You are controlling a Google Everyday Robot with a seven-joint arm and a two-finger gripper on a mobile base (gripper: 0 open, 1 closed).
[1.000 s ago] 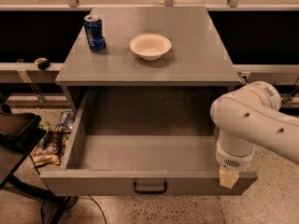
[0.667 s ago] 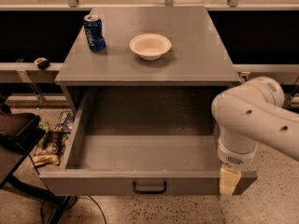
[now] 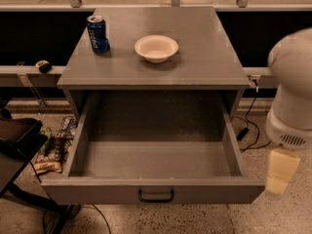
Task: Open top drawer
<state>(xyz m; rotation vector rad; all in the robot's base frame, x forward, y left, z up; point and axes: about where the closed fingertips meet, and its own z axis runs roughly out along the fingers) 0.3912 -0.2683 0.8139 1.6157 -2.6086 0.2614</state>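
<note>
The top drawer [image 3: 151,193] of the grey cabinet stands pulled far out toward me. Its deep grey interior [image 3: 153,157] shows and holds nothing. A small black bar handle [image 3: 156,196] sits at the centre of its front. My gripper [image 3: 280,172] hangs at the right, just past the drawer's front right corner, apart from the handle. The white arm [image 3: 292,91] rises above it.
A blue soda can [image 3: 98,34] and a white bowl [image 3: 156,48] stand on the cabinet top [image 3: 204,57]. A black chair or cart [image 3: 17,140] stands at the left, and snack packets lie on the floor there. Cables [image 3: 248,126] lie on the floor at the right.
My arm and gripper have moved to the right, away from the drawer's front right corner. The drawer stays open as before.
</note>
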